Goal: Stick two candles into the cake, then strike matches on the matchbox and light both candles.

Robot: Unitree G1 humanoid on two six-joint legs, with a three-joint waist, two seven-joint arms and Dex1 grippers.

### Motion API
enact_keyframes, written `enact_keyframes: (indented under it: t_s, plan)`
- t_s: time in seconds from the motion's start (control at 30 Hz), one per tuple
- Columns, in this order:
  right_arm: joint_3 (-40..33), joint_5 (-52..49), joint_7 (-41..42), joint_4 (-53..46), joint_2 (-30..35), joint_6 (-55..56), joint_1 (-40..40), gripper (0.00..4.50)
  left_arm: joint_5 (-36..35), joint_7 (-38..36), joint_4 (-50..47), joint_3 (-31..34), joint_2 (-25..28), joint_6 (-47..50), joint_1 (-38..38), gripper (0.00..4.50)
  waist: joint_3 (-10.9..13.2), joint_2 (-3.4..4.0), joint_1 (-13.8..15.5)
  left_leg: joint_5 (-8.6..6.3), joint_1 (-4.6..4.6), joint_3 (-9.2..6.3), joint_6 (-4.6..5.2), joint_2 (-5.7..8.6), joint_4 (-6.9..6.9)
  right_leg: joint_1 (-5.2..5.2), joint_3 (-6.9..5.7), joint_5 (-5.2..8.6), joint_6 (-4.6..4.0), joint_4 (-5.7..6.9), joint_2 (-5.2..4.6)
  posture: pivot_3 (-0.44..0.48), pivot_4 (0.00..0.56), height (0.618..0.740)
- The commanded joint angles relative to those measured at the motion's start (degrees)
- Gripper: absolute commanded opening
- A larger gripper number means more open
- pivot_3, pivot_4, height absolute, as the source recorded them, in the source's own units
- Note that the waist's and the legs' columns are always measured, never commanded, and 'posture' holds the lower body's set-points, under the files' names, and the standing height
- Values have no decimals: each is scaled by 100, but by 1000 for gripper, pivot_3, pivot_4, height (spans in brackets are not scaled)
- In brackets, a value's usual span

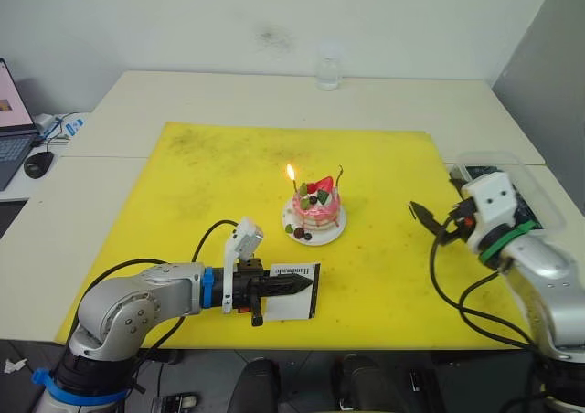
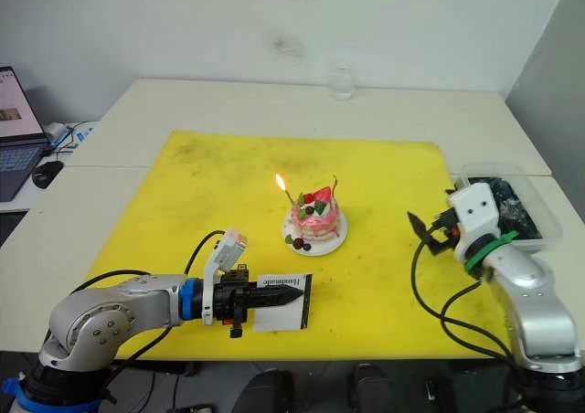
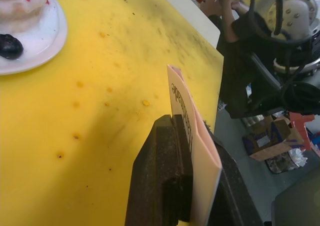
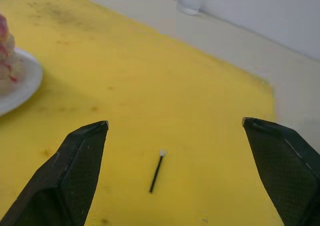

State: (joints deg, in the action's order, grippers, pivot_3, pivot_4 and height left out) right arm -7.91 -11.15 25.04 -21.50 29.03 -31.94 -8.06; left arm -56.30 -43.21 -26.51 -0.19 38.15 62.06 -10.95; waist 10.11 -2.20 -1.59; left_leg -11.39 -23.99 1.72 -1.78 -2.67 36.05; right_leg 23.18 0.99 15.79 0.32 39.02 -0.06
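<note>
Left gripper (image 1: 306, 286) jaws clamped on the flat white rectangular matchbox (image 1: 294, 294). Right gripper (image 4: 175, 123) jaws wide open, short thin dark match (image 4: 156, 172) lying between them on yellow mat (image 1: 384, 276).

Office or lab room: pale tabletop (image 1: 274, 98), plain white wall (image 1: 183, 20), laptop (image 1: 14, 125) and mouse (image 1: 38, 164) far left.

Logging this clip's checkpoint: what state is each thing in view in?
Left candle: standing in cake, lit.
Right candle: standing in cake, unlit.
Cake: upright on its plate.
Matchbox: clamped on edge.
Match: lying loose on the mat.
Left claw: shut on matchbox.
Right claw: open, empty.
</note>
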Motion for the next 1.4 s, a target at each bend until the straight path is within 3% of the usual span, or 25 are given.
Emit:
enact_keyframes:
  t_s: [0.03,0.43,0.47,0.53,0.9,1.2,1.33,1.4]
  plan:
    - [2,165,-272,341,-168,248,-157,4484,-50,-65,-122,57,49,-59,-100,0,0,0,2,0,-1,-1,0,-1,0,1,-1,0,0,-1,0,0,150,740]
    - [99,367,-729,1192,-716,320,-404,4484,-79,-57,-143,70,81,-37,-112,0,0,1,0,0,-1,-2,0,-4,-5,3,-1,2,-4,1,4,0,150,740]
    - [100,354,-750,1185,-736,273,-412,4323,-81,-52,-145,74,80,-36,-110,0,0,1,0,0,-1,-2,0,-4,-5,3,0,2,-3,1,4,0,150,740]
    - [128,349,-788,1180,-767,171,-437,3944,-82,-47,-142,75,79,-35,-108,0,0,1,0,0,-1,0,0,-3,-4,2,1,2,-3,1,4,0,150,740]
    - [175,297,-887,1009,-854,-532,-525,75,-30,-46,-103,30,61,-56,-109,0,-1,0,6,0,0,-3,0,-2,-2,0,-1,2,-2,1,3,0,150,740]
    - [143,-231,-506,-615,-504,-1639,-597,29,-67,-56,-159,82,106,-43,-29,0,1,3,4,0,-2,-4,-1,-7,-6,4,-2,2,-3,0,3,0,150,740]
    - [153,-650,-215,-1590,-126,-2254,-369,29,-96,-77,-156,78,128,-28,-30,0,0,2,5,0,-3,-5,-1,-7,-7,4,-3,3,-3,-2,0,0,150,740]
    - [285,-867,24,-2314,154,-2412,139,29,-100,-92,-128,59,131,-19,-67,0,0,2,23,-1,-4,-7,-1,-8,-7,4,-5,3,-3,-3,0,0,150,740]
